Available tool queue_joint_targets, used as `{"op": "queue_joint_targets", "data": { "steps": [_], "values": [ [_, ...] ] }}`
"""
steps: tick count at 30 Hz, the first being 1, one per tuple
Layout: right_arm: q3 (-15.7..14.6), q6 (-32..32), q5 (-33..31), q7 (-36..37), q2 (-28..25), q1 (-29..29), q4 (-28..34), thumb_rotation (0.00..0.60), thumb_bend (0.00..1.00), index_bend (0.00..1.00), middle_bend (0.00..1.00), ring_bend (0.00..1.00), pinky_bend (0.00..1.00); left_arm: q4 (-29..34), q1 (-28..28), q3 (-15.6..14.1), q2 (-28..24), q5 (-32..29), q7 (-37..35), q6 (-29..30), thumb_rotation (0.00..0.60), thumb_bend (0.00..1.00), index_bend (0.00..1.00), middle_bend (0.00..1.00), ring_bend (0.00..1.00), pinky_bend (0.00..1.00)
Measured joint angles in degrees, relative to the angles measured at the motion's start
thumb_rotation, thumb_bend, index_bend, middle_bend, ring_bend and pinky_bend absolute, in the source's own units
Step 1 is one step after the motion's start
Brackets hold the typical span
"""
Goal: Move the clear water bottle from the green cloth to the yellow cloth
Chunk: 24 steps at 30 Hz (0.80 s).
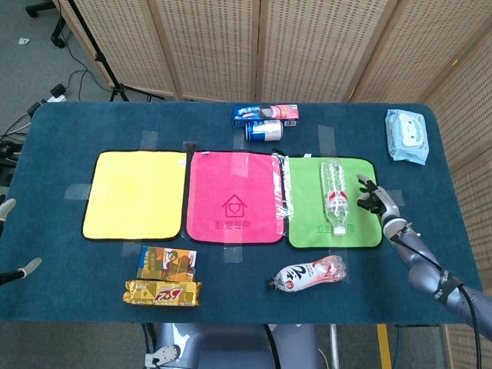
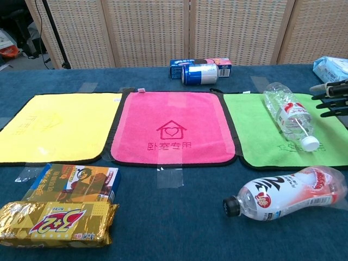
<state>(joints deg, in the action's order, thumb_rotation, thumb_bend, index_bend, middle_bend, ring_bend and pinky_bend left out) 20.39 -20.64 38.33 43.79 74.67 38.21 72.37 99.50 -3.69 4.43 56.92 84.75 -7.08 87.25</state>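
The clear water bottle (image 1: 334,194) (image 2: 288,116) lies on its side on the green cloth (image 1: 307,207) (image 2: 255,133), white cap toward the table's front. My right hand (image 1: 373,199) (image 2: 330,98) hovers over the green cloth's right edge, just right of the bottle, fingers spread and pointing left, holding nothing. The yellow cloth (image 1: 135,194) (image 2: 54,126) lies flat at the left with nothing on it. My left hand (image 1: 9,238) shows only as two fingertips at the far left edge of the head view.
A pink cloth (image 1: 235,198) lies between the two cloths. A red-labelled bottle (image 1: 307,274) lies in front of the green cloth. Snack packs (image 1: 164,278) sit in front of the yellow cloth. A can and box (image 1: 264,123) stand at the back, a wipes pack (image 1: 406,136) back right.
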Motion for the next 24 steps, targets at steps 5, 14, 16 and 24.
{"op": "queue_joint_targets", "data": {
  "steps": [5,14,16,24],
  "values": [
    [0.9,1.0,-1.3,-0.6,0.6,0.9,0.8,0.600,1.00,0.00,0.00,0.00,0.11,0.0,-0.1,0.1,-0.3,-0.3,-1.1,-0.3,0.600,0.00,0.00,0.00,0.00,0.00],
    [0.3,4.8,-6.3,-1.1,2.6,4.3,0.0,0.600,1.00,0.00,0.00,0.00,0.11,-0.1,0.0,0.1,-0.6,-0.4,-1.6,-0.3,0.600,0.00,0.00,0.00,0.00,0.00],
    [0.3,5.3,-7.1,-1.1,3.0,4.9,0.1,0.600,1.00,0.00,0.00,0.00,0.12,-0.1,0.0,0.1,-0.5,-0.3,-1.6,-0.3,0.600,0.01,0.00,0.00,0.00,0.00],
    [2.2,6.0,-9.1,-0.5,4.2,6.2,1.9,0.600,1.00,0.00,0.00,0.00,0.14,-0.3,0.2,0.1,-0.7,-0.5,-2.2,0.0,0.600,0.01,0.00,0.00,0.00,0.00]
  ]
}}
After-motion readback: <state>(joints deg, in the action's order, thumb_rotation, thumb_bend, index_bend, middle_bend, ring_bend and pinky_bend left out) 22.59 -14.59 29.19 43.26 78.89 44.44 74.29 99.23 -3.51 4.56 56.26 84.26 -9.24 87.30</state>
